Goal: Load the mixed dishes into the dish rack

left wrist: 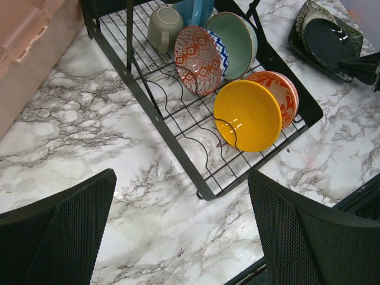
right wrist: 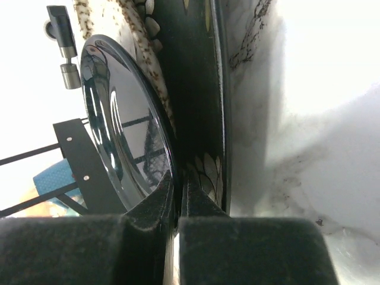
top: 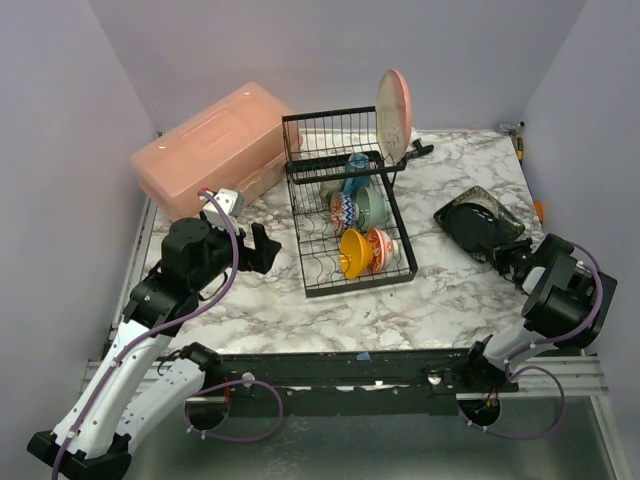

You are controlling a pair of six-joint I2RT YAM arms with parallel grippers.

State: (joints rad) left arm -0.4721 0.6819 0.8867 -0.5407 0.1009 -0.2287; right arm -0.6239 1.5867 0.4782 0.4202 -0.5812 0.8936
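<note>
The black wire dish rack (top: 310, 262) stands mid-table. It holds a yellow bowl (left wrist: 246, 116), a red-patterned bowl (left wrist: 286, 94), a blue-patterned bowl (left wrist: 199, 59), a mint green bowl (left wrist: 236, 35) and an olive mug (left wrist: 164, 27). A pink-cream plate (top: 393, 115) stands upright at its far end. At the right, a glossy dark plate (right wrist: 119, 119) rests on a patterned dark square plate (right wrist: 199, 89). My right gripper (right wrist: 180, 178) is shut on the glossy plate's near rim. My left gripper (left wrist: 181, 175) hovers open left of the rack, holding nothing.
A salmon-pink plastic box (top: 210, 150) sits at the back left, close to the rack. Purple walls close in the marble table (top: 250, 300) on three sides. The black frame rail (top: 340, 370) runs along the near edge.
</note>
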